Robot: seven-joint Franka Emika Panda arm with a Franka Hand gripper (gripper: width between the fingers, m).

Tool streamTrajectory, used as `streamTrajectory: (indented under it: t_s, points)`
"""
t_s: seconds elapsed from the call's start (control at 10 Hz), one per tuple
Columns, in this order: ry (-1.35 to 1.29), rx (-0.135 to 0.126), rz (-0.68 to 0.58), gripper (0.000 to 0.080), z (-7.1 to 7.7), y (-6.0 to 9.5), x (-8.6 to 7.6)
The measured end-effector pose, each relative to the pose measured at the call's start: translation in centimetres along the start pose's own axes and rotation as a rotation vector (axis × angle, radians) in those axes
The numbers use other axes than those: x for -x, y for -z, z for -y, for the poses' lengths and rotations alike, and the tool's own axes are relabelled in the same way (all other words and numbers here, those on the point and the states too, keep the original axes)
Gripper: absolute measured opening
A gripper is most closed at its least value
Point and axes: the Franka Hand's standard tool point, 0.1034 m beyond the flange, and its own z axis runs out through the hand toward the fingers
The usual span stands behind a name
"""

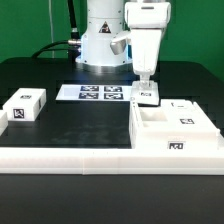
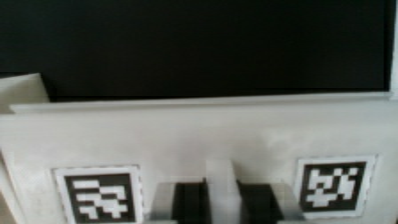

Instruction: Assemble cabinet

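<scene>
The cabinet (image 1: 178,128), a large white box with compartments and tag markers, lies at the exterior view's right. A smaller white tagged panel (image 1: 149,98) stands at its back left corner. My gripper (image 1: 146,89) reaches straight down onto that panel. In the wrist view the panel (image 2: 196,130) fills the lower half and carries two tags, one on each side of my gripper (image 2: 215,198). The two dark fingers (image 2: 178,204) sit close together with a thin white ridge of the panel pinched between them. The panel's underside is hidden.
A small white tagged block (image 1: 25,107) lies at the exterior view's left. The marker board (image 1: 100,93) lies in front of the robot base. A long white rail (image 1: 80,156) runs across the table. The table is black.
</scene>
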Motion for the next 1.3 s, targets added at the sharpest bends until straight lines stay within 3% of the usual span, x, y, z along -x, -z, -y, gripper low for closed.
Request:
streamTrajectory:
  t_s: [0.4,0.9,1.3]
  points:
    - [-0.002,0.0,-0.001,0.0068,-0.1,-0.1,0.1]
    - [-0.012,0.004,-0.009,0.0068,-1.6,-0.2,-0.9]
    - [-0.014,0.004,-0.01,0.0068,-1.6,-0.3,-0.8]
